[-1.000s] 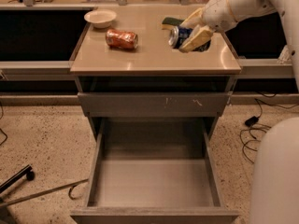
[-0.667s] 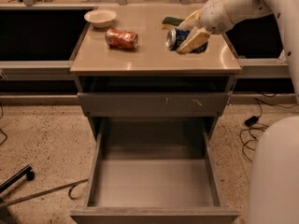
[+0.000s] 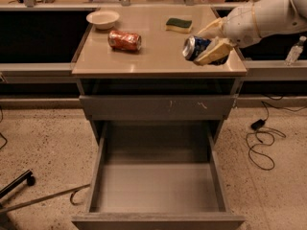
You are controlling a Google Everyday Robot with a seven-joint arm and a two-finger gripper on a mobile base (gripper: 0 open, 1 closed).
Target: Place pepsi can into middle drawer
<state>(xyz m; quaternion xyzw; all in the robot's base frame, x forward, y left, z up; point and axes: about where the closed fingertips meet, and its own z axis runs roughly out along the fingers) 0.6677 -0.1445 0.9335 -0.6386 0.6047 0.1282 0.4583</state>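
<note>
**Over the right front corner of the cabinet top: can in the claw, drawer waiting below**

At that corner, we find the gripper (image 3: pixel 201 47) closed on the small dented blue pepsi can with silver ends (image 3: pixel 191 47). Its cream fingers (image 3: pixel 214 50) are drawn in narrow against the can's sides. The can lies tilted, one silver end turned toward the left. It hangs above the beige cabinet top (image 3: pixel 153 61), well clear of the surface.

We judge the pick to be done and the carry to be the step in hand. The wide grey metal middle drawer (image 3: pixel 158 188) stands pulled out at the bottom, well apart from the can, and its flat floor is bare.

The next move, as we read it, calls for bringing the can forward past the cabinet edge and the scratched grey drawer front (image 3: pixel 156 108). It then goes down and leftward over the open floor, and the claw lets go low.

The dented orange-red can (image 3: pixel 124 40), the white bowl (image 3: pixel 102 19) and the green sponge (image 3: pixel 179 25) sit away from that path.
</note>
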